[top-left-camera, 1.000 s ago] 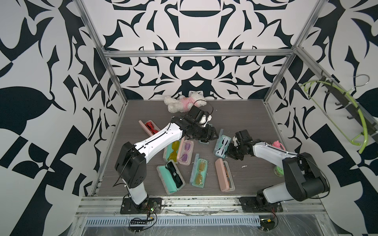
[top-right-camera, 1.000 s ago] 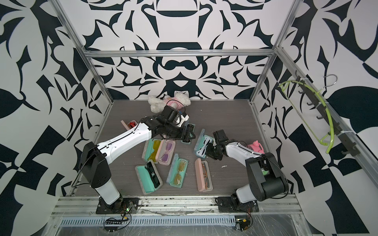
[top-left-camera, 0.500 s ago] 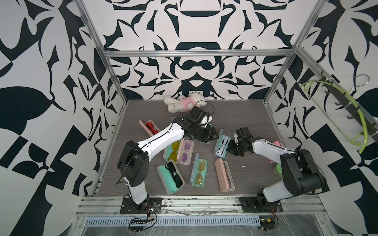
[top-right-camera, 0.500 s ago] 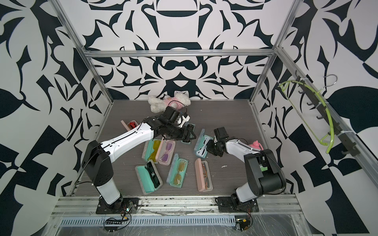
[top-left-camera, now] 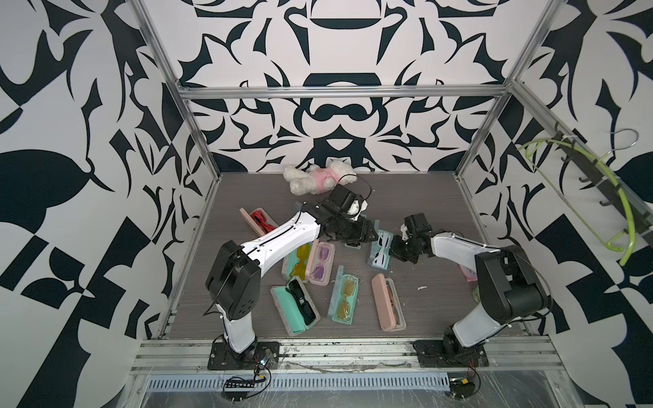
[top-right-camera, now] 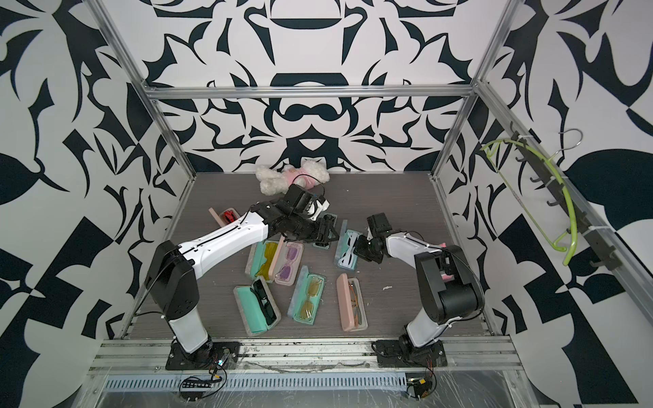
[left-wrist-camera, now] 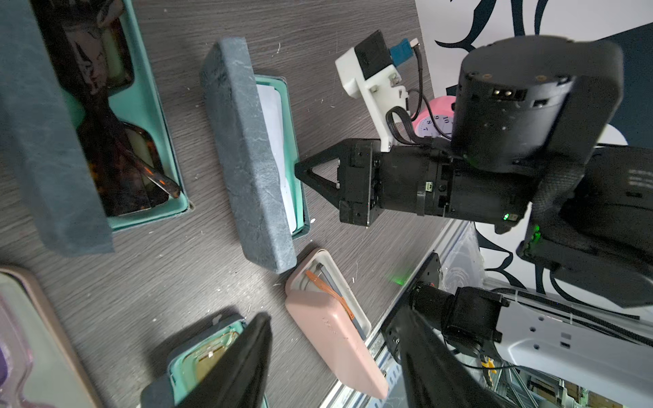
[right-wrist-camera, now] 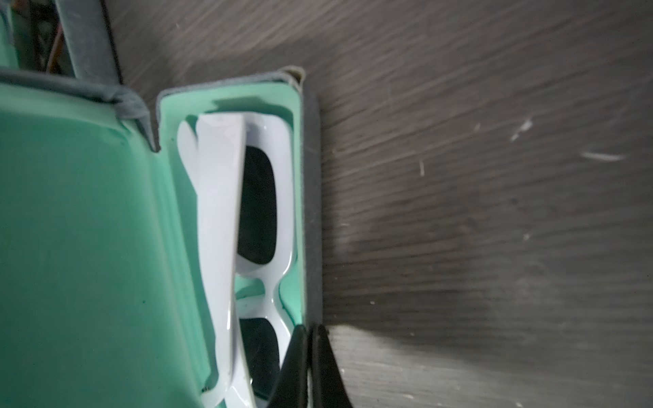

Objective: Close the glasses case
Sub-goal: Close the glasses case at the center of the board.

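The glasses case (top-left-camera: 381, 249) (top-right-camera: 348, 249) is grey-blue outside and mint inside. It lies open mid-table with white sunglasses (right-wrist-camera: 219, 229) in it. Its lid (left-wrist-camera: 247, 159) stands raised on the side toward my left arm. My right gripper (right-wrist-camera: 311, 367) (top-left-camera: 395, 247) is shut, pinching the thin front wall of the case's tray (right-wrist-camera: 312, 212). My left gripper (left-wrist-camera: 332, 360) (top-left-camera: 360, 233) is open just beyond the lid's back, holding nothing. The floor and other cases show between its fingers (left-wrist-camera: 240, 364).
Several other open cases lie around: one with tortoiseshell glasses (left-wrist-camera: 116, 123) under my left gripper, yellow (top-left-camera: 300, 259), purple (top-left-camera: 322, 263), black (top-left-camera: 298, 305), amber (top-left-camera: 344, 298), a pink case (top-left-camera: 388, 300), red (top-left-camera: 259, 220). A plush toy (top-left-camera: 318, 178) lies at the back. A pink clock (left-wrist-camera: 433, 120) stands behind my right arm.
My right gripper has closed down onto the case's front wall. My left gripper has narrowed somewhat and stays beside the lid.
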Controlling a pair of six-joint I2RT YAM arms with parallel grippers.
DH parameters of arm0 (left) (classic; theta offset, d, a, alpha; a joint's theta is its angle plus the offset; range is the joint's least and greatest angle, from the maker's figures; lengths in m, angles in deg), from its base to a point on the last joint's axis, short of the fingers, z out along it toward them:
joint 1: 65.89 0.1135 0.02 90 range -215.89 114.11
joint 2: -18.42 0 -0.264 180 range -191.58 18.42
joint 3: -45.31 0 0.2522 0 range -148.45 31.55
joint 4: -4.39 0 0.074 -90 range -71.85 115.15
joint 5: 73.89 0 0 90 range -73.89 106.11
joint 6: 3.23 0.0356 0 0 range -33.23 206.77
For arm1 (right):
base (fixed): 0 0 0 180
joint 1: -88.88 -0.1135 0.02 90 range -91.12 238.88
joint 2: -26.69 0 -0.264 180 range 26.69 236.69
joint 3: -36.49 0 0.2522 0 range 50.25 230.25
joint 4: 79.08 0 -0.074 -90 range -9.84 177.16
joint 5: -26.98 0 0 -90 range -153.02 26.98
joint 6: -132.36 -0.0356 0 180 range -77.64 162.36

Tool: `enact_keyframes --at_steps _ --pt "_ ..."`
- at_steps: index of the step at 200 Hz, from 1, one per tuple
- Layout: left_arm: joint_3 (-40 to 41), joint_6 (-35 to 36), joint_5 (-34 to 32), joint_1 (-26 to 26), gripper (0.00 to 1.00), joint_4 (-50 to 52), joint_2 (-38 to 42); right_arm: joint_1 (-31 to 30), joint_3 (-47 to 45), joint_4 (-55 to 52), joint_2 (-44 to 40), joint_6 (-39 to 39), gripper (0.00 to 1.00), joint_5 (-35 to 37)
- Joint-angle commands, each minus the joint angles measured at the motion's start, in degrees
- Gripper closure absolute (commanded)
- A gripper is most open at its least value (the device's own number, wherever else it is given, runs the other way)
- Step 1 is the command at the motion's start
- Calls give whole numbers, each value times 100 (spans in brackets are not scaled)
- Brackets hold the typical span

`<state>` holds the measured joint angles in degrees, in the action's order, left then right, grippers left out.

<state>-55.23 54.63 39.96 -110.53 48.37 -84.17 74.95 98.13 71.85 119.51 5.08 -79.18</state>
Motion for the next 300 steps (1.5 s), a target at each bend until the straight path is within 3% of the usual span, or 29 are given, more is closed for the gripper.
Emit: enact_keyframes --at_steps 1,100,300 --pt "-189 7 109 -18 39 -25 -108 5 114 82 -86 68 94 -30" --pt "-351 -117 192 -19 39 -74 -270 43 188 133 -228 72 82 -231" --pt "-629 -38 203 -18 54 331 -951 128 2 318 -79 177 93 -248"
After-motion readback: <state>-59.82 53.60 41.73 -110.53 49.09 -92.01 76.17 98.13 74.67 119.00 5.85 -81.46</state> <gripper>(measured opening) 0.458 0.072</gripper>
